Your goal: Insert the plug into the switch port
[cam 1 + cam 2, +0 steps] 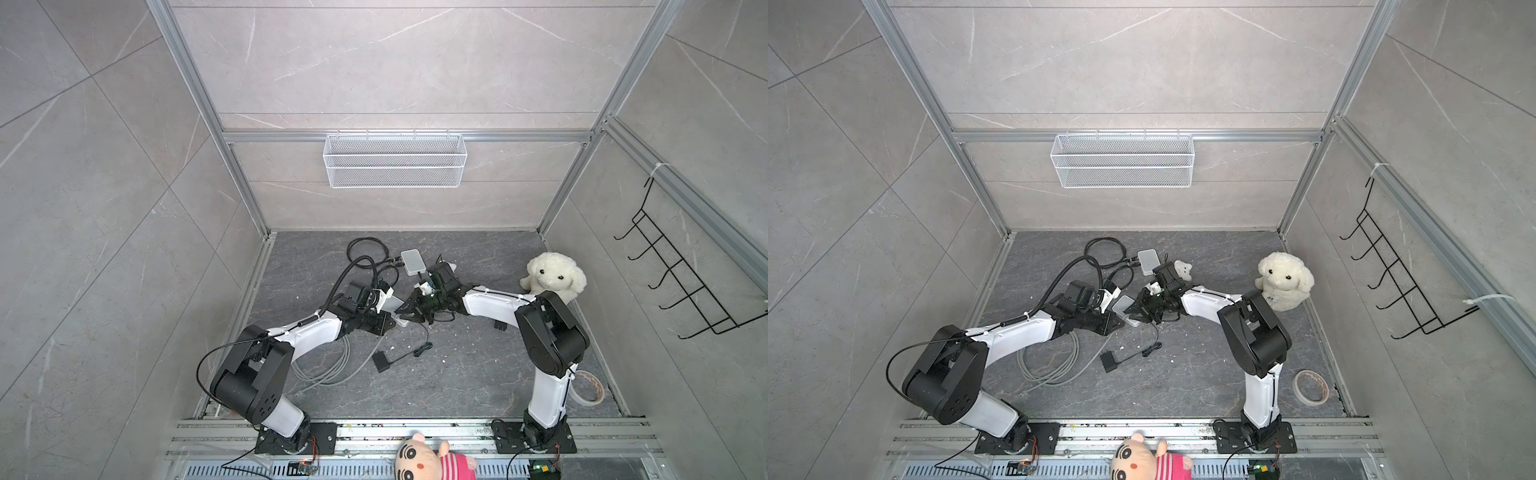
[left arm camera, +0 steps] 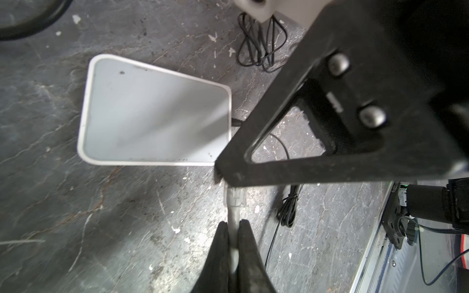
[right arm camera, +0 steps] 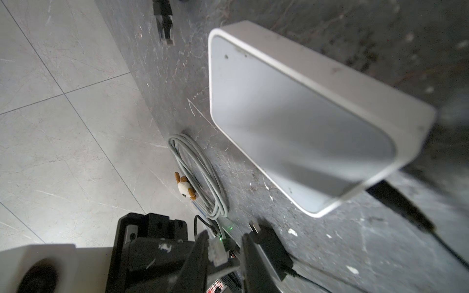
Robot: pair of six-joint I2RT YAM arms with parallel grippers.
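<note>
Closest, the left end effector (image 2: 233, 225) pinched the grey cable (image 2: 232, 214) just behind the plug (image 2: 236, 196), at a corner of the switch (image 2: 154, 114) on the surface (image 2: 76, 215). The right end effector (image 3: 225, 242) stood parted around that plug. Beyond, a wire basket (image 1: 395, 162) hung on the back wall (image 1: 395, 62).

Both top views came through bright and even, soft shadows on the floor (image 1: 457, 374), walls (image 1: 83, 208) bowed toward the edges. My wrist views were dimmer; the switch (image 2: 152, 114) carried a pale sheen and the left gripper (image 2: 233, 224) sat blurred near the lens.
</note>
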